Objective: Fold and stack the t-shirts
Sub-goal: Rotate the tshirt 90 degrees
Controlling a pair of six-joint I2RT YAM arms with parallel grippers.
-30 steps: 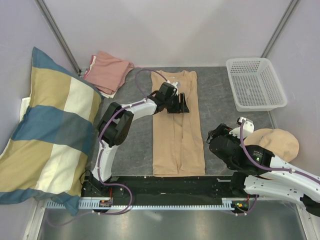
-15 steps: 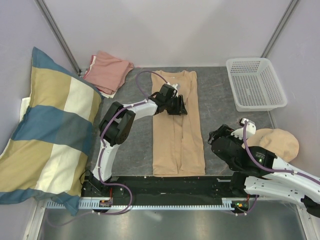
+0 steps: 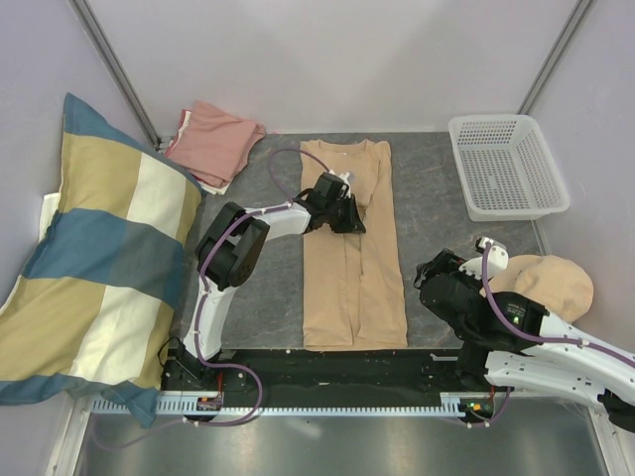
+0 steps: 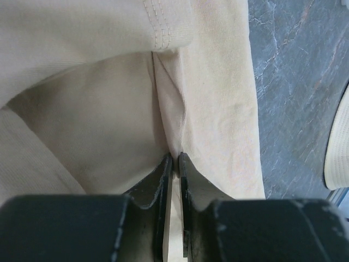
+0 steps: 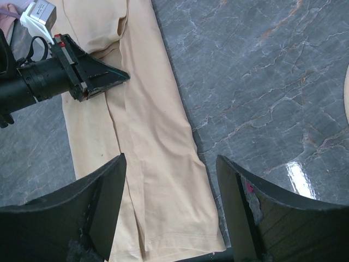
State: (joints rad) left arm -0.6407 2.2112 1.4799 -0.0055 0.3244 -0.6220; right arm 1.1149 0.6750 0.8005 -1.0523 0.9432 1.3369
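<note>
Left gripper (image 4: 175,157), nearly shut, seemingly pinches the tan t-shirt (image 3: 352,288); most of its length lies basewards of the claw. Right gripper (image 5: 172,207) gapes empty.

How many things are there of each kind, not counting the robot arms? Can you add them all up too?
T-shirts: 2, a tan t-shirt and a pink t-shirt
Pillow: 1
Basket: 1
Hat: 1
Total: 5
</note>
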